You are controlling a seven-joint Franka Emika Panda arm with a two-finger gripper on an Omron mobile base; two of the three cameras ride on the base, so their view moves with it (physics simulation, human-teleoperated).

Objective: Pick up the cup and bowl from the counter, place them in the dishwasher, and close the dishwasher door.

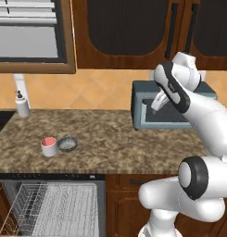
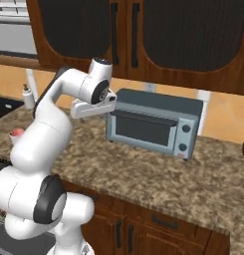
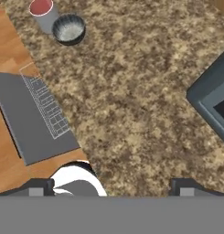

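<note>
Two dark fingers (image 3: 38,187) stand wide apart, holding nothing, high above the speckled bench (image 3: 131,91). Far off sit the cup (image 3: 41,11) and bowl (image 3: 69,29), touching; both look light, rigid, smooth: pinch the cup's wall, the bowl's rim

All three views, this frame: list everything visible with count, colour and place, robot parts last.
Small white cup with red-pink inside: one, on counter, left, touching or nearly touching bowl.
Shallow grey-blue bowl: one, right of cup.
Brown-grey speckled granite counter: one, over dark wood cabinets.
Dishwasher with white wire rack: one, below the cup, open.
Grey dishwasher door: one, folded down.
Blue-grey toaster oven: one, counter rear.
White soap bottle: one, far left.
Gripper: one, dark fingertips, open, high above counter.
</note>
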